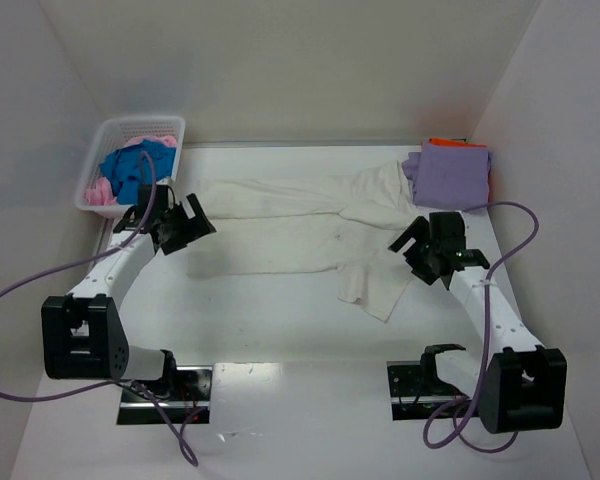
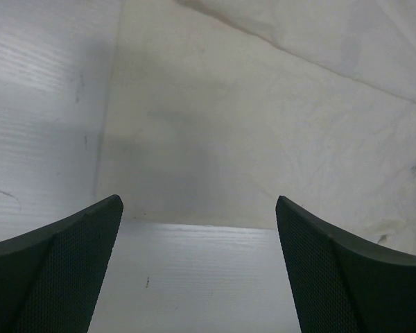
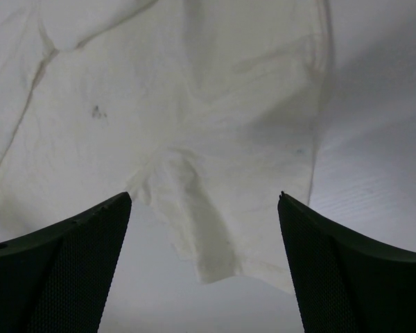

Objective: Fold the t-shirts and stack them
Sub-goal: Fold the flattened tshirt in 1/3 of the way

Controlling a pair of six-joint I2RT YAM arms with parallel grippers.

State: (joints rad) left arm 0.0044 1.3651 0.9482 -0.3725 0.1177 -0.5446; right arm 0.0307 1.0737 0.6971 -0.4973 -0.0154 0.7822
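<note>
Cream t-shirt (image 1: 280,245): you see it rumpled across the table (image 1: 280,330).
Left end effector (image 1: 183,226): released, empty.
Right end effector (image 1: 417,250): released, empty.

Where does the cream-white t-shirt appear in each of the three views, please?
Top external: cream-white t-shirt spread across mid-table.
Left wrist: fills centre and right, beyond the open left hand.
Right wrist: fills upper frame, beyond the open right hand.
Shared landmark: bare white table bordering the cloth's edge.
</note>
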